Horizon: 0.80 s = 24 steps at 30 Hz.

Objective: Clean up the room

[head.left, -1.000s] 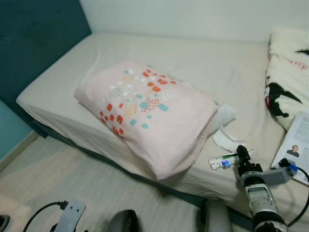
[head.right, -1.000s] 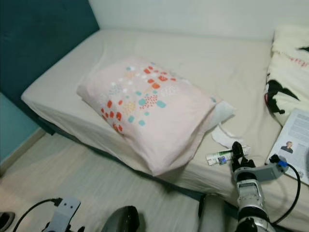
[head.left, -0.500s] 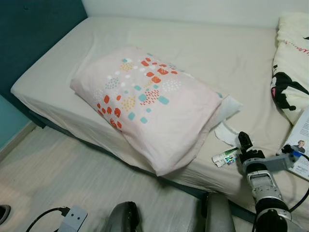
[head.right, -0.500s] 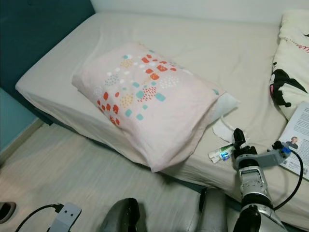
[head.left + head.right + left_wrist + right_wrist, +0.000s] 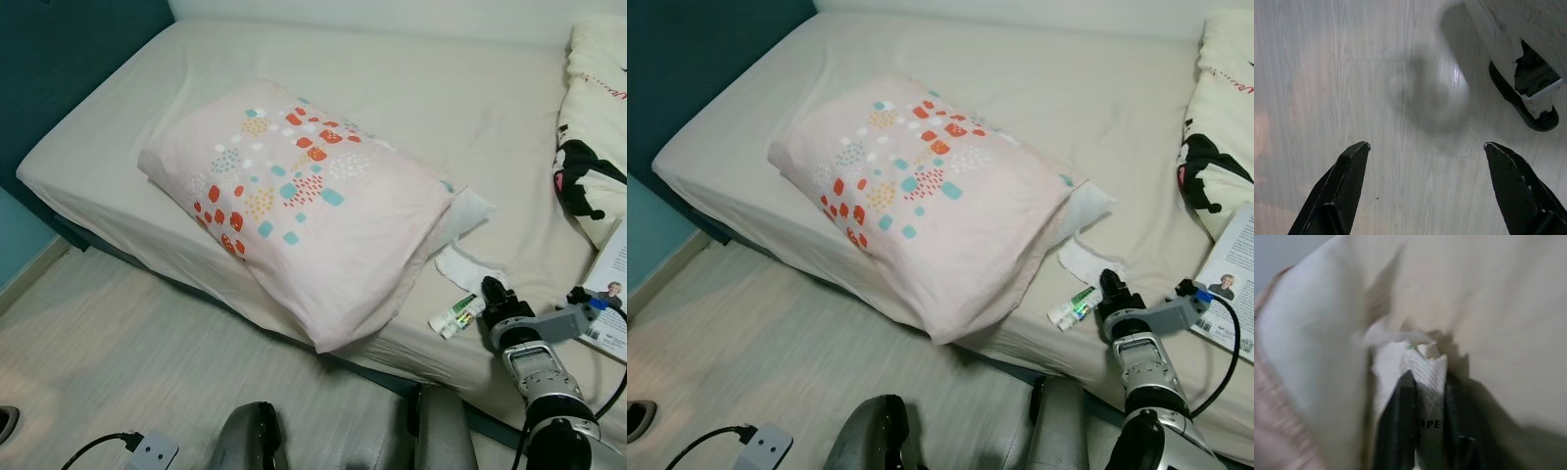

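Pink patterned pillow (image 5: 304,206) on beige bed (image 5: 470,108), teal headboard (image 5: 59,59) far left, pale wood floor (image 5: 108,362) near, white wall (image 5: 392,12) behind.

The bed (image 5: 460,108) is covered in a matt beige cloth sheet, lightly creased. On it lies a pillow (image 5: 294,206) in soft, pale pink fabric printed with red, teal and white patches. At the pillow's 4 o'clock a crumpled white tissue (image 5: 468,266) looks thin and papery, and beside it a small tube (image 5: 455,314) has a glossy plastic skin with printed lettering. The right end effector (image 5: 493,297) has matt black fingers on a brushed silver metal arm. The floor (image 5: 108,362) is pale wood-grain board with a slight sheen. The left end effector (image 5: 1425,147) has smooth black plastic-looking fingers (image 5: 1349,181).
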Tool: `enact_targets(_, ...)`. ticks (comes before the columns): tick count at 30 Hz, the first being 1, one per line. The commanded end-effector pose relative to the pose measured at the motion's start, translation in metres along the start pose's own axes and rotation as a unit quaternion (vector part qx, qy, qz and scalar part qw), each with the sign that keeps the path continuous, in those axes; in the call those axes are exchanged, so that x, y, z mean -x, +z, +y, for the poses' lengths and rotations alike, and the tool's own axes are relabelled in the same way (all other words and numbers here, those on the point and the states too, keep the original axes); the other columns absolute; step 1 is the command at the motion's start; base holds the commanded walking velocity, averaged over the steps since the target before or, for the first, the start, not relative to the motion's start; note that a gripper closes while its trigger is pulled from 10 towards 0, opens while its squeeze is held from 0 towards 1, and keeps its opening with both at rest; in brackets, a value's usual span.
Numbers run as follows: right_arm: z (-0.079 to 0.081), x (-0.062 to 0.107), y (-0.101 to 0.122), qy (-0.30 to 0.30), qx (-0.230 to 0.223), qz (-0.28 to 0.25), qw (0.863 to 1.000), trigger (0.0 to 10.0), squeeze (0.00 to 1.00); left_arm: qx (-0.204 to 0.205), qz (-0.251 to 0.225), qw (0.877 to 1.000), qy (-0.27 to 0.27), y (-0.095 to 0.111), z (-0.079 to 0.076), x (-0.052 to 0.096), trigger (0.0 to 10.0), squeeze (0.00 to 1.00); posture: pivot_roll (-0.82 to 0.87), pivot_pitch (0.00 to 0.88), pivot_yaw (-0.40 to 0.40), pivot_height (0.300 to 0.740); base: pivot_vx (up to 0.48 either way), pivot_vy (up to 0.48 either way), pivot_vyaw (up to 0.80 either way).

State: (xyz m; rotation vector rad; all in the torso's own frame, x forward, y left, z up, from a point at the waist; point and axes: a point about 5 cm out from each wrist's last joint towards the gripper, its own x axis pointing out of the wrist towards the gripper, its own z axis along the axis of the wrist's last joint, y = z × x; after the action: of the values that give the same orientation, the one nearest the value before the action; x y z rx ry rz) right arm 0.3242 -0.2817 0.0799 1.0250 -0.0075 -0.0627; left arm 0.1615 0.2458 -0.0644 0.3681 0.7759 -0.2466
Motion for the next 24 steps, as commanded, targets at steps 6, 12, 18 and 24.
enact_targets(6,0.008,-0.001,-0.028,0.045,-0.018,0.07,0.996,0.0,0.0,0.01,0.024,1.0,0.003,-0.007,-0.003,-0.001,10.0,0.0,0.13,0.258,0.144,0.565,0.0,0.0,0.0)
enact_targets(12,0.014,-0.004,-0.027,0.072,0.003,0.079,0.994,0.0,0.0,0.02,0.032,0.999,0.015,0.0,-0.003,-0.008,10.0,0.0,0.1,0.201,0.119,0.565,0.0,0.0,0.0)
enact_targets(18,0.014,0.003,0.011,0.07,0.043,-0.02,0.996,0.0,0.0,0.04,0.043,0.998,0.026,0.009,-0.005,-0.016,10.0,0.0,0.06,0.119,0.109,0.565,0.0,0.0,0.0)
enact_targets(24,0.046,0.025,0.021,0.164,0.074,-0.055,0.982,0.0,0.0,0.069,0.049,0.996,0.033,0.02,-0.006,-0.023,10.0,0.0,0.0,0.062,0.117,0.579,0.0,0.0,0.0)
